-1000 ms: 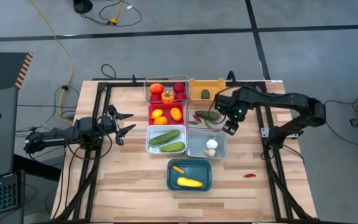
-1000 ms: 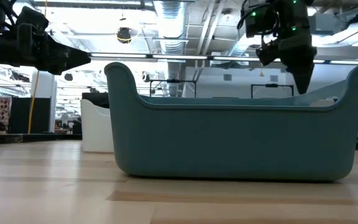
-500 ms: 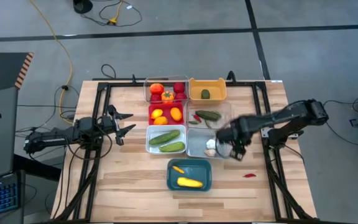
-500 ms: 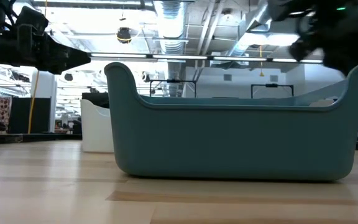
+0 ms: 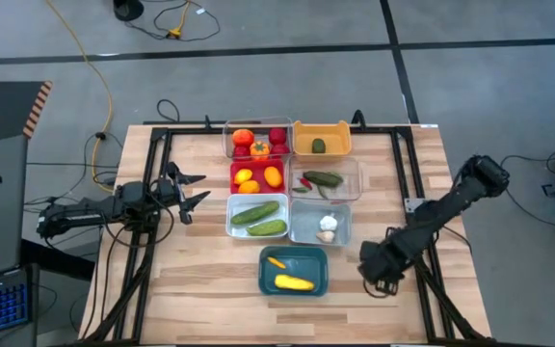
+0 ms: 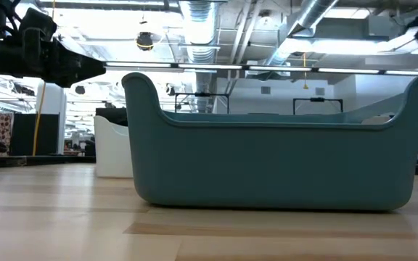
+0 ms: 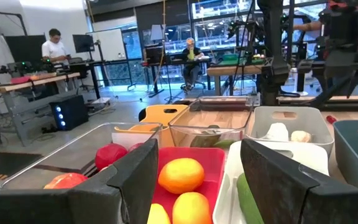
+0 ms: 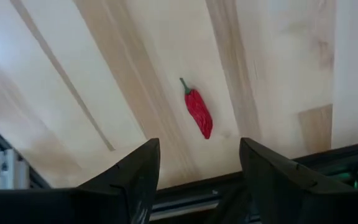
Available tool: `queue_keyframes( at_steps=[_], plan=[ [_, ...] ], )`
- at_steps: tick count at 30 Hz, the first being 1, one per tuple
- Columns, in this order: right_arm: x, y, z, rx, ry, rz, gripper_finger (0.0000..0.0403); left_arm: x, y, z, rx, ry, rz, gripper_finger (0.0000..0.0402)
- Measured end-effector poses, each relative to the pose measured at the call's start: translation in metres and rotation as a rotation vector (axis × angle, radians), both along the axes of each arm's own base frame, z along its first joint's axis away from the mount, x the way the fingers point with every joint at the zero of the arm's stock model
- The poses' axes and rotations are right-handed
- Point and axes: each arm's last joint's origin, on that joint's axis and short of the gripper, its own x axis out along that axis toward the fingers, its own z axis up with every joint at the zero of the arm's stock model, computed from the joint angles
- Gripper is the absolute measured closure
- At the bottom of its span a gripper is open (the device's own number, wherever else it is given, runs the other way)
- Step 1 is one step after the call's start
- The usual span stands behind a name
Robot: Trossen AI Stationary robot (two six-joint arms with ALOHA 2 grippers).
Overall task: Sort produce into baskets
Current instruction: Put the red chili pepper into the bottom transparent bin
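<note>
A red chili (image 8: 197,115) lies flat on the bare wood near the table's right edge. My right gripper (image 5: 379,275) hangs over it, pointing down and open, one finger on either side of it and apart from it; in the high view the gripper hides it. The baskets stand mid-table: a clear one with tomatoes (image 5: 255,140), an orange one (image 5: 321,128), a red one with fruits (image 5: 258,176), a clear one with a cucumber and chilies (image 5: 328,180), a white one with cucumbers (image 5: 256,217), a pale one with garlic (image 5: 321,225), and a teal one with corn (image 5: 294,270). My left gripper (image 5: 196,190) waits open at the left.
A black frame rail (image 5: 430,280) runs along the table's right side, close beside my right gripper. Bare wood lies around the chili and along the near edge (image 5: 210,308). In the low view the teal basket (image 6: 267,159) fills the middle.
My right gripper has swung from over the far clear basket toward the table's near right, past the garlic basket, sinking a little and rolling about its own axis. It now stands over the chili. Its fingers have kept their gap.
</note>
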Motion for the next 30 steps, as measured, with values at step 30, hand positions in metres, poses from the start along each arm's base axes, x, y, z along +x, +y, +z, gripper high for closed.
queue_keyframes(
  at_steps=[30],
  plan=[
    [-0.025,0.005,-0.065,-0.021,-0.125,0.041,0.0155,0.000,0.000,0.000,-0.003,-0.001,0.003,0.0184]
  ],
)
